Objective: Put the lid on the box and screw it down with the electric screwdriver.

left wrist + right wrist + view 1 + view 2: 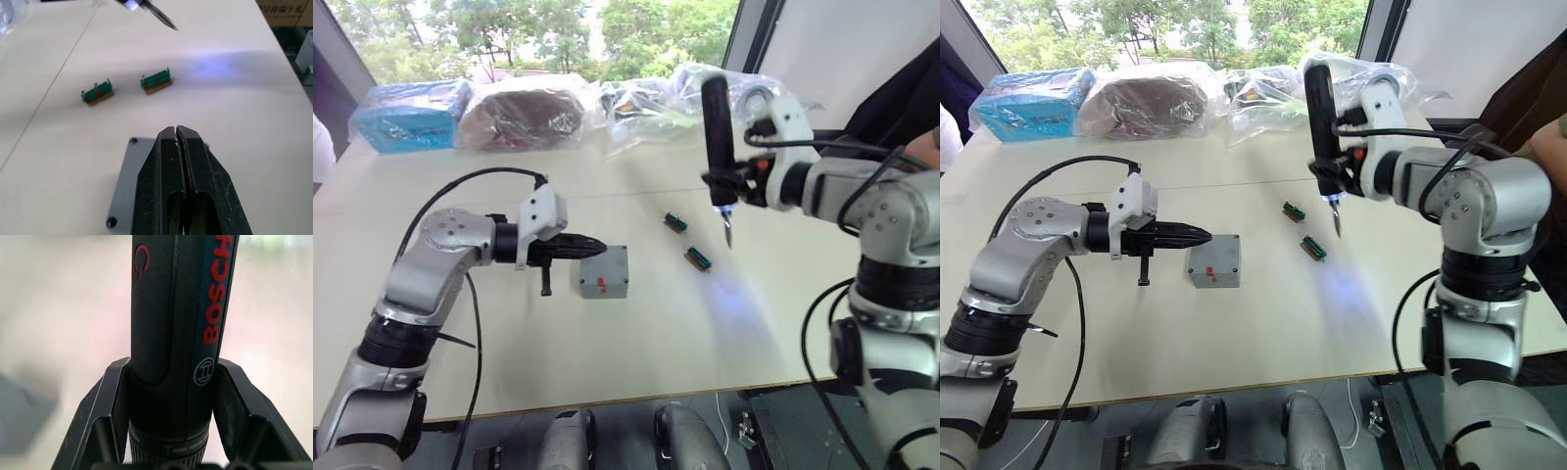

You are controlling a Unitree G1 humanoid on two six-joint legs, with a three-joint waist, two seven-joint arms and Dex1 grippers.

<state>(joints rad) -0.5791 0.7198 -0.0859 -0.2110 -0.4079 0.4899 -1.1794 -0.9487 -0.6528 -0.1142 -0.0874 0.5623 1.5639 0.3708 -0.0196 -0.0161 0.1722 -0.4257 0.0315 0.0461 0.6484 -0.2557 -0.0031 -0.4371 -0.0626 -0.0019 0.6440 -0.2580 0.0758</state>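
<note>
A pale table [636, 323] holds a small grey square box with its lid [605, 272] seated on top, red marks showing on its side. This grey box is the landmark for everything below.

Just to the box's left, the left gripper [592, 248] reaches in sideways, its two black fingers pressed together with nothing between them, tips at the box's upper left edge. The left wrist view shows those closed fingers [182, 161] lying over the grey lid, with dark screw holes at two of its corners.

To the right of the box and raised well above the table, the right gripper [171, 396] clamps the electric screwdriver [717, 137]. The tool's long axis is nearly upright; its thin metal bit points down at the table, a small white light glowing at the tip. The right wrist view alone reveals the red lettering and power symbol on the black barrel, gripped on both sides.

Between the box and the screwdriver's tip lie two small green-and-brown blocks [676, 222], apart from each other. Beyond the box, along the table's far edge, sit plastic-wrapped bags [524, 110].
</note>
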